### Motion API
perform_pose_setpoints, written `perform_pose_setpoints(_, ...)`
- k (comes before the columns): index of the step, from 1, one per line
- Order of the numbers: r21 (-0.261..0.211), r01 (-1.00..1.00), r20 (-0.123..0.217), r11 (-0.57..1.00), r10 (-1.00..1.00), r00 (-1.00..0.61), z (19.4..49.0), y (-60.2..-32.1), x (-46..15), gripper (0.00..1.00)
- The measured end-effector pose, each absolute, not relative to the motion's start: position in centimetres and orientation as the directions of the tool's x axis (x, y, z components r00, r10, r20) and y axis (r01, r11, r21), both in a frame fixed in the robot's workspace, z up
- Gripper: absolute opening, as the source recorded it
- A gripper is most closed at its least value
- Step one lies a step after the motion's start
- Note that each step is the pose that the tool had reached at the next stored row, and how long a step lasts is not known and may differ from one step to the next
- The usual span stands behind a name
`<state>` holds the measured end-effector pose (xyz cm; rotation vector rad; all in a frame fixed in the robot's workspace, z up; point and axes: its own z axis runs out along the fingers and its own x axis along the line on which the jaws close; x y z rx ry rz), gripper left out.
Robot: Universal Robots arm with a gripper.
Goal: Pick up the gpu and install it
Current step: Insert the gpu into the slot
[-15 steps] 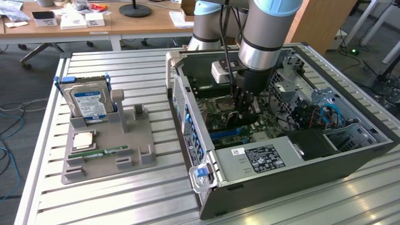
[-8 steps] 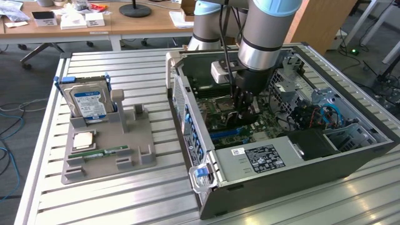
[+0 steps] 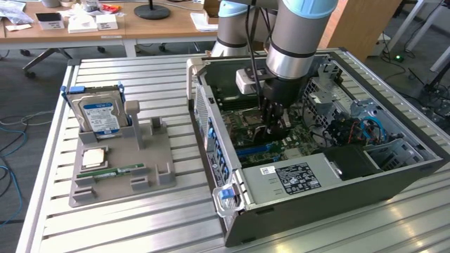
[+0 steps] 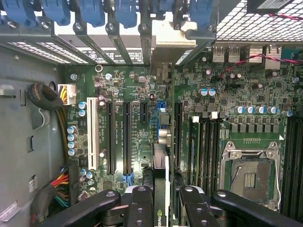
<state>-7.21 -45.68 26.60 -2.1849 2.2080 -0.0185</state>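
At the exterior view's left you have the grey holder on the slatted table. It carries the blue-labelled hard drive upright, with a processor chip and a memory stick lying nearer the camera.

To the right of it stands the open computer case. The arm reaches down into it from the far side. From here the gripper is a dark shape against the dark motherboard - you cannot pick out the card below it. The power supply lies at the near end of the case, and what sits under it is hidden.

The wrist view answers more. The jaws stand narrow, and the gripper has a finger pressed to each face of the gpu. You see the card edge-on, a thin strip with a green logo between the fingers. It hangs over the board between the long black expansion slots and the memory slots, in line with a blue slot. The empty processor socket lies between two banks of memory slots.

Whether the card's lower edge touches a slot you cannot tell - the card itself covers that spot. Its far end runs in among the slot covers and blue clips, where its outline is lost.
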Motion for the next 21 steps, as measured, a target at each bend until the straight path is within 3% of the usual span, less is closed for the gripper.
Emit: perform_pose_setpoints(21,-0.034,-0.999,-0.019,0.011,-1.0,-0.01,26.29,-45.72,-7.63,0.26)
